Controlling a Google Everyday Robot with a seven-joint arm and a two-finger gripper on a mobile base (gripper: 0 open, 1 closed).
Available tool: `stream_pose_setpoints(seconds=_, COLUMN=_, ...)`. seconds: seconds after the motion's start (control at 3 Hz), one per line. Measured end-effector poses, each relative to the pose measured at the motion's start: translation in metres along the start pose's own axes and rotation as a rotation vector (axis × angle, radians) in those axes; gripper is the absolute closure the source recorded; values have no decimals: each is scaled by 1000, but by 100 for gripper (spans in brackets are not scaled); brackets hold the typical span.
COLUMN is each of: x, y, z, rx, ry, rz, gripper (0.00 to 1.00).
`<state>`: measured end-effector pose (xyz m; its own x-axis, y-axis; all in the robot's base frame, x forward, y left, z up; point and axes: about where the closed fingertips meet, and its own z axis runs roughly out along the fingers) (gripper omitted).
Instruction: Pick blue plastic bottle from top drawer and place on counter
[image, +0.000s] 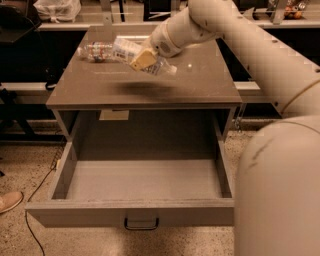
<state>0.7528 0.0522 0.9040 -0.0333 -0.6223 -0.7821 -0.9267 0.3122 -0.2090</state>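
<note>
Gripper (143, 59) with bottle (124, 48) above counter (200, 86)

Your gripper (145, 60), above the counter (100, 90), covers the middle of the blue plastic bottle (125, 49). The arm (280, 190) blocks the right front corner of the top drawer (125, 215).
</note>
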Motion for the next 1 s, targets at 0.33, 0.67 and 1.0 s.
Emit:
stream_pose_setpoints(seconds=0.33, x=-20, y=-23, z=8, rx=13, ry=-24, rz=1, gripper=35)
stream_pose_setpoints(seconds=0.67, x=-29, y=-35, z=20, rx=5, ry=-37, rz=11, gripper=11)
stream_pose_setpoints(seconds=1.0, x=-23, y=-44, z=38, rx=-29, ry=-40, rz=46, gripper=0)
